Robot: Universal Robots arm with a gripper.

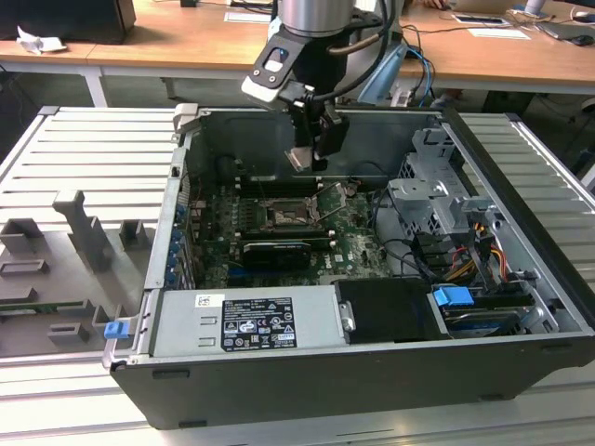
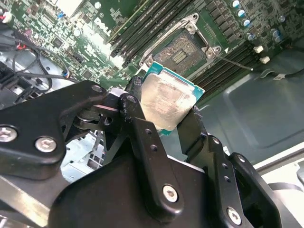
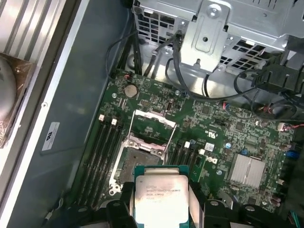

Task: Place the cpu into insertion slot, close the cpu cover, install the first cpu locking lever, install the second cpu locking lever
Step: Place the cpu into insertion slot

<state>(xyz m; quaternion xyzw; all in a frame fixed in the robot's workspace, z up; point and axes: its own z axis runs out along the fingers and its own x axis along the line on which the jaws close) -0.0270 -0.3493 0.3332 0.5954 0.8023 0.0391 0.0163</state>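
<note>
Silver-beige cpu [image 1: 298,160], clamped in the fingers [image 2: 142,133], hangs at the insertion slot's [image 1: 284,216] twelve o'clock, exterior view; best lowered level.

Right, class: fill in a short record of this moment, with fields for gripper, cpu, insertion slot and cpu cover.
gripper: shut on the cpu by two opposite edges
cpu: held in the air over the motherboard, not in the slot
insertion slot: empty, uncovered
cpu cover: standing open
</note>
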